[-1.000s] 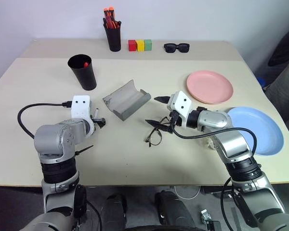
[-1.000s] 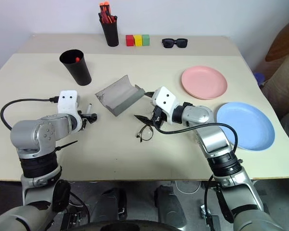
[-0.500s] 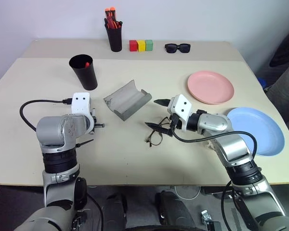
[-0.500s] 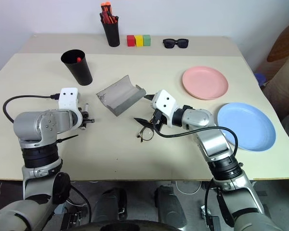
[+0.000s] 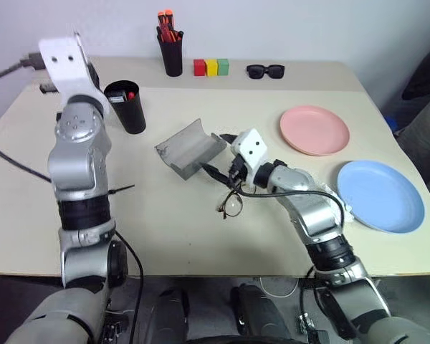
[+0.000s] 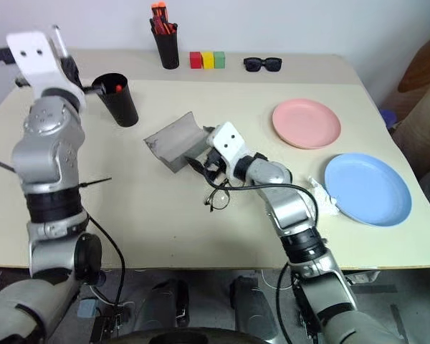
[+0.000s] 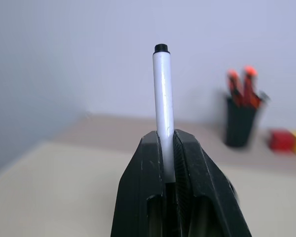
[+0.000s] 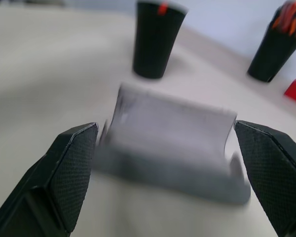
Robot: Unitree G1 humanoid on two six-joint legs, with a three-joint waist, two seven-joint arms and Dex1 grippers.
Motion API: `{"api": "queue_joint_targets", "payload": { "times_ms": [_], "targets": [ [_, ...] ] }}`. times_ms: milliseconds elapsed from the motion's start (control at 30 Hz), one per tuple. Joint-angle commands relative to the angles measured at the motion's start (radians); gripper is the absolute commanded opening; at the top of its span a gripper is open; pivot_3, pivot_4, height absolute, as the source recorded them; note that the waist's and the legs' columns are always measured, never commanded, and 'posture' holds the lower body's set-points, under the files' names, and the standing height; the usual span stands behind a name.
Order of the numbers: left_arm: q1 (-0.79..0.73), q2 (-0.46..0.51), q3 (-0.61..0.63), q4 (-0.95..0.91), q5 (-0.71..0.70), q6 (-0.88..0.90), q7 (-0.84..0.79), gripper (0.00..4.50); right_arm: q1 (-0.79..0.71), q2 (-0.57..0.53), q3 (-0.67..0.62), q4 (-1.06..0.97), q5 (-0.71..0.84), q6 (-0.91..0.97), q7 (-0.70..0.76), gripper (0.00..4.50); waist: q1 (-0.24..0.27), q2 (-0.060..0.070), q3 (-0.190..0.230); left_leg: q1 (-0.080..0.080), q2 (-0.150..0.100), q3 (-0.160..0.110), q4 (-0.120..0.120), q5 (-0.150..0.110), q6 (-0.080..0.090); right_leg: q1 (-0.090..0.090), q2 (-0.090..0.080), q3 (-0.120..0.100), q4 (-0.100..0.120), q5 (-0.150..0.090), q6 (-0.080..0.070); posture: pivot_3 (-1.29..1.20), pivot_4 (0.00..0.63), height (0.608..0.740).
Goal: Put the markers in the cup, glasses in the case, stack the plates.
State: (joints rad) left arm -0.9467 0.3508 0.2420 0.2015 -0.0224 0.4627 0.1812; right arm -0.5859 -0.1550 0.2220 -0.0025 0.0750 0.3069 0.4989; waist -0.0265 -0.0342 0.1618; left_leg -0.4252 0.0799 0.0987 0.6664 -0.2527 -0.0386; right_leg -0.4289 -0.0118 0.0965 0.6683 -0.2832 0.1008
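Left gripper [image 7: 166, 163] raised beside the cup [image 5: 125, 107], jaws clamped on the white marker [image 7: 163, 106] — not yet dropped in. One red-ended marker [image 5: 130, 94] already in that cup. Case [image 5: 190, 147] lying open on the tabletop [image 5: 165, 215]. Right gripper [image 5: 222, 154] with jaws spread wide, empty, at the case; glasses [image 5: 231, 203] just below, outside it. Pink plate [image 5: 314, 130] and blue plate [image 5: 380, 196] apart — unstacked.

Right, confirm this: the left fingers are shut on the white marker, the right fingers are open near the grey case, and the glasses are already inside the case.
One thing is wrong: the glasses are not in the case. The left eye view shows them on the table beside it. The rest holds: the left fingers are shut on the white marker, and the right fingers are open near the case.
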Motion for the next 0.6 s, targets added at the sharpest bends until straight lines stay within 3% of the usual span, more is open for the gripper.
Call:
{"api": "queue_joint_targets", "payload": {
  "times_ms": [33,100,267,600],
  "targets": [
    [-0.155,0.04,-0.026,0.333,0.063,-0.261,0.036,0.03,-0.05,0.06,-0.007,0.019,-0.013,-0.032,-0.062,4.5,0.009,0.0,0.0,0.0,0.0,0.0,0.0,0.0,0.0,0.0,0.0,0.0,0.0,0.0,0.0,0.0,0.15,0.722],
    [-0.233,0.051,-0.035,0.544,0.071,-0.37,0.034,0.03,-0.053,0.078,-0.002,0.027,-0.018,-0.042,-0.065,4.5,0.011,0.0,0.0,-0.001,0.0,0.001,-0.001,0.0,0.001,-0.001,0.0,0.0,-0.002,0.0,0.0,0.0,0.15,0.722],
    [-0.323,0.05,-0.063,0.844,0.09,-0.55,0.019,0.03,-0.043,0.093,-0.011,0.018,-0.009,-0.046,-0.078,4.5,0.013,0.0,0.0,-0.003,0.0,0.003,-0.002,-0.001,0.001,-0.002,0.0,0.0,-0.004,0.0,0.001,0.0,0.15,0.722],
    [-0.335,0.024,-0.062,1.002,0.071,-0.678,-0.004,0.03,-0.012,0.112,-0.058,-0.051,0.076,-0.007,-0.071,4.5,0.011,0.0,0.0,-0.004,0.001,0.003,-0.001,-0.001,0.001,-0.004,0.0,0.0,-0.002,0.0,0.001,0.0,0.15,0.722]
  ]
}}
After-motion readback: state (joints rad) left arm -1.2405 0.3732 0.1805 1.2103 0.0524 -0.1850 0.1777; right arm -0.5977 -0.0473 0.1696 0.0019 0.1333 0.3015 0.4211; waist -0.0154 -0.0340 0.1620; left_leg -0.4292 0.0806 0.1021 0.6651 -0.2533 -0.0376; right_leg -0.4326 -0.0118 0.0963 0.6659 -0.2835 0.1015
